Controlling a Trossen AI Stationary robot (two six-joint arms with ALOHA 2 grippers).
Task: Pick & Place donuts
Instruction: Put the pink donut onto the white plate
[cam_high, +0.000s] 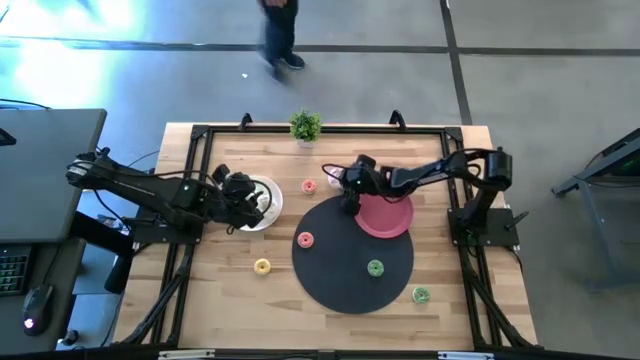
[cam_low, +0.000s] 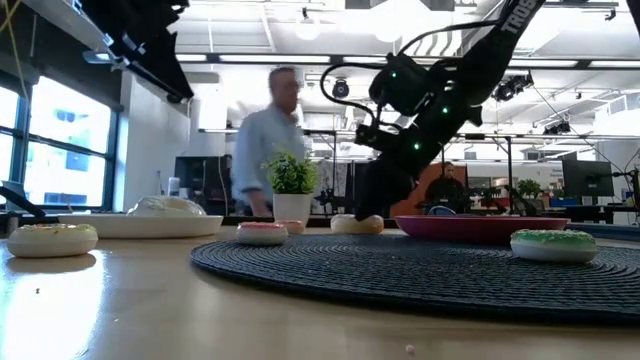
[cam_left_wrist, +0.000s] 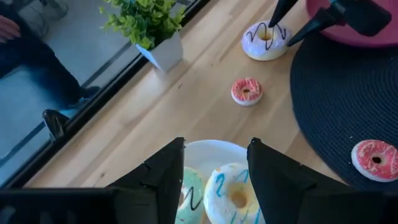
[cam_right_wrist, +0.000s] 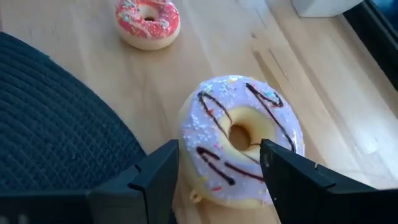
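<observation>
A lavender donut with dark drizzle (cam_right_wrist: 239, 143) lies flat on the wood at the dark mat's far-left edge, beside the pink plate (cam_high: 392, 222). My right gripper (cam_right_wrist: 221, 149) is open and low over it, one finger by the hole, the other outside the ring. My left gripper (cam_left_wrist: 214, 149) hangs open above the white plate (cam_left_wrist: 214, 149), well clear of it in the low view. That plate carries a blue-drizzled donut (cam_left_wrist: 233, 196) and a dark-drizzled one (cam_left_wrist: 189, 199). Loose donuts: pink (cam_high: 308, 186), pink on the mat (cam_high: 305, 239), yellow (cam_high: 262, 266), green (cam_high: 375, 267), green (cam_high: 420, 294). My right gripper comes at the drizzled donut from above, pointing down. One finger (cam_left_wrist: 277, 15) stands over the hole (cam_right_wrist: 239, 137) and the other (cam_right_wrist: 165, 174) outside the rim, astride one side of the ring. Whether either finger touches the donut cannot be told. The donut lies flat on the table.
The round dark mat (cam_high: 345, 275) fills the table's middle. A small potted plant (cam_high: 305, 127) stands at the far edge. A person (cam_high: 280, 35) walks on the floor beyond the table. Bare wood lies at the near left and near right corners.
</observation>
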